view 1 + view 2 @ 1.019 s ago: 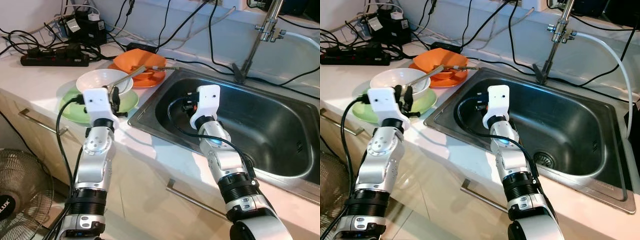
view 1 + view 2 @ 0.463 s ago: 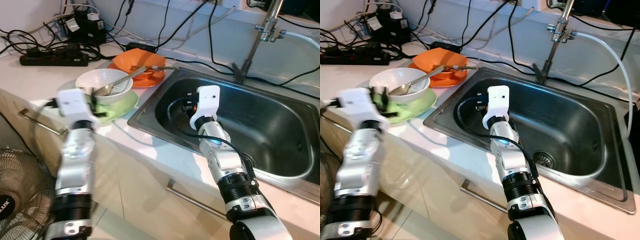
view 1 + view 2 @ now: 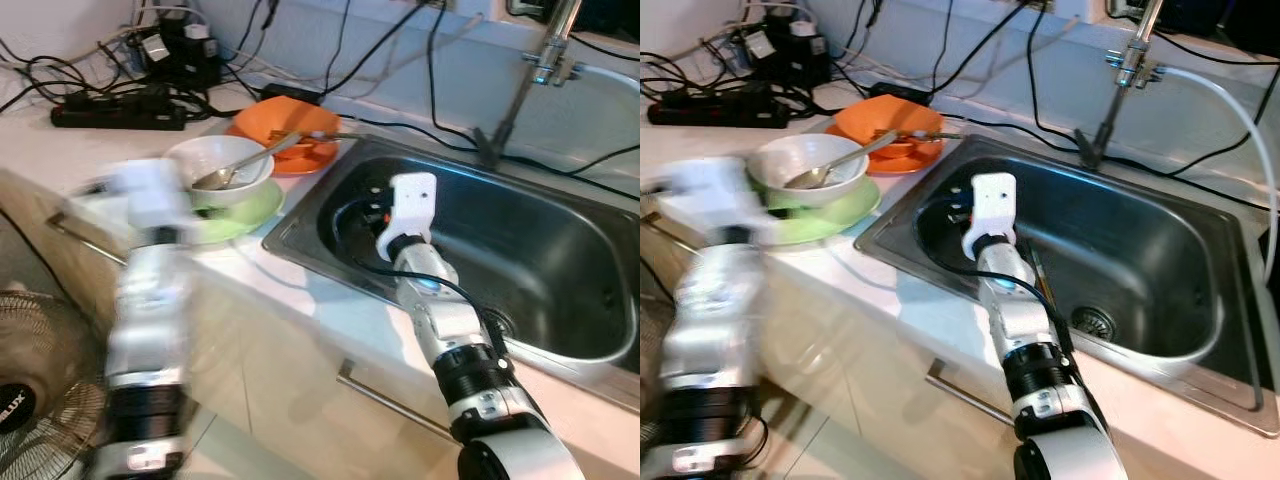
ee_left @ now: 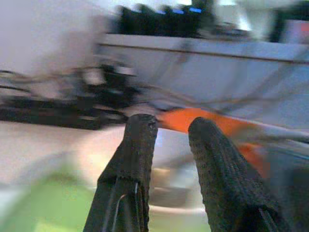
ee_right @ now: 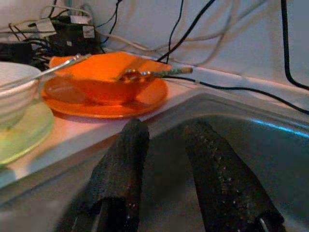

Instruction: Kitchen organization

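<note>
Left arm: blurry silver arm at the front edge of the pale counter (image 3: 300, 300). Its left tool (image 4: 166, 145) has the two black fingers a narrow gap apart with nothing between them, pointed toward the dishes.

Right arm: reaches over the counter edge into the stainless steel sink (image 3: 560, 250). The right tool (image 5: 164, 159) hangs over the basin near its left wall, fingers slightly parted and empty.

Green plate: flat light-green plate (image 3: 250, 210) on the counter just left of the sink, carrying the white bowl.

White bowl: round white ceramic bowl (image 3: 215, 165) sitting on the green plate, with a metal spoon (image 3: 235, 170) lying in it, handle sticking out over the rim toward the orange dishes.

Orange dishes: orange bowl (image 5: 104, 75) on an orange plate (image 5: 145, 99), right behind the green plate and touching-close to the sink's back left corner. Some utensil with a dark handle (image 5: 154, 73) rests across the orange bowl, can't tell exactly what.

Back of counter: black power strip (image 3: 115, 115) and a tangle of black cables (image 3: 330, 60) along the wall.

Faucet: metal faucet (image 3: 520, 80) rising behind the sink.

Floor: a fan (image 3: 40, 390) down at the left.
</note>
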{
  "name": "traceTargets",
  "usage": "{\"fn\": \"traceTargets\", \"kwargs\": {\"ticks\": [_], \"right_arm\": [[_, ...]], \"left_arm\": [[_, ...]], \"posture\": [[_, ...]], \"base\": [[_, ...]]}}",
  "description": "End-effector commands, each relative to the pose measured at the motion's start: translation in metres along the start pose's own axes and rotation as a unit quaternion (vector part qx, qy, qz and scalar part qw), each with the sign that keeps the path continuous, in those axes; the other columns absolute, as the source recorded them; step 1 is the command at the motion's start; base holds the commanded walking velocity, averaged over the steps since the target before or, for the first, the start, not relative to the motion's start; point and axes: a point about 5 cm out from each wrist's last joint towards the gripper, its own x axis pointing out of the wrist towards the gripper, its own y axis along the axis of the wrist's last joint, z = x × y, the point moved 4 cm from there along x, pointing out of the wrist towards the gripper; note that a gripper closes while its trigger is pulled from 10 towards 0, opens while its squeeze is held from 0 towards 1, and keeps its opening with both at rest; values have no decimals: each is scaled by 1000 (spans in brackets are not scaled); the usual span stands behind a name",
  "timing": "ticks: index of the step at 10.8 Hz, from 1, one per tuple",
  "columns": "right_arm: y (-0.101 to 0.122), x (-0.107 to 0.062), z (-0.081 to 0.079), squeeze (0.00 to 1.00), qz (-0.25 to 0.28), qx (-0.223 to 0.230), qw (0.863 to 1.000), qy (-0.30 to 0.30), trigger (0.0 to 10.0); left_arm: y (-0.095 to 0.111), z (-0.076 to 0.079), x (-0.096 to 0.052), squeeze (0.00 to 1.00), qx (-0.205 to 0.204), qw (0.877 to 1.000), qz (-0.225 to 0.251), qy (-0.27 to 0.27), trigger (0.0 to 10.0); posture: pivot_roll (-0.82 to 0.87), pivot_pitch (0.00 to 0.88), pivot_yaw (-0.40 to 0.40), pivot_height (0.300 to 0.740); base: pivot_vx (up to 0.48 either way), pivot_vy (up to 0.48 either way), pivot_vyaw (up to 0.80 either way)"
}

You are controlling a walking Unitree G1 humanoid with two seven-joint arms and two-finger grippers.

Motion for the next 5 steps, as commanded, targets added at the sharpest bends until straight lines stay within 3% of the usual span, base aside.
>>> {"fn": "traceTargets", "kwargs": {"ticks": [1, 2, 5], "right_arm": [[5, 1, 5, 0, 8, 0, 1000, -4, 10000], [5, 0, 8, 0, 9, -1, 1000, -9, 10000], [5, 1, 9, 0, 9, -1, 1000, -12, 10000]], "left_arm": [[-6, 15, 1, 0, -7, 999, -17, -34, 10000], [-13, 24, -1, 0, -24, 998, -32, -51, 10000], [-25, 29, 0, 0, -26, 997, -52, -59, 10000]], "posture": [[238, 7, -60, 740], [233, 6, -57, 740], [234, 8, -55, 740]], "base": [[0, 0, 0], [0, 0, 0], [0, 0, 0]]}}
